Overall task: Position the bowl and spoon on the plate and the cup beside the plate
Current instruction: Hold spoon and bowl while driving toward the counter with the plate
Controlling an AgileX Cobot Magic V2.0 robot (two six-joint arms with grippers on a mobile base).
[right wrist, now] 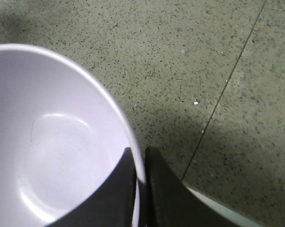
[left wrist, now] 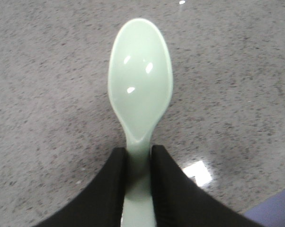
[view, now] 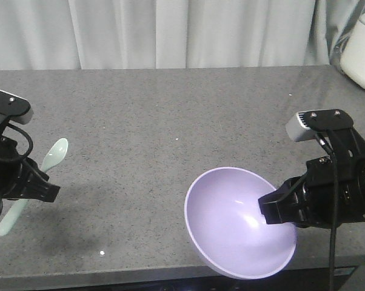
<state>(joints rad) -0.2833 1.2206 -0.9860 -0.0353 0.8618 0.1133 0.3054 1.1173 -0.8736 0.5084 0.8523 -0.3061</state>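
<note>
My left gripper (left wrist: 138, 152) is narrowed onto the neck of the spoon (left wrist: 140, 85), one finger on each side of the flat handle just behind the oval head. The head points forward, away from the gripper, over the grey speckled worktop (view: 170, 115), and the handle end sticks out behind the fingers.

My right gripper (right wrist: 138, 153) is pinched on the rim of the bowl (view: 237, 224), one finger inside the wall and one outside. The bowl hangs tilted from the fingers, its mouth turned toward the front camera.

Both things look like light, stiff, smooth plastic. I judge the spoon may pivot in so slim a hold, so the flat handle is the better place to grip than the rounded head. The bowl, held by one point of its thin rim, may swing or slip, and I would set it down gently.

I see no cup. A pale bluish patch (left wrist: 275, 213) shows beyond the left gripper's right finger; I cannot tell whether it is the plate.
</note>
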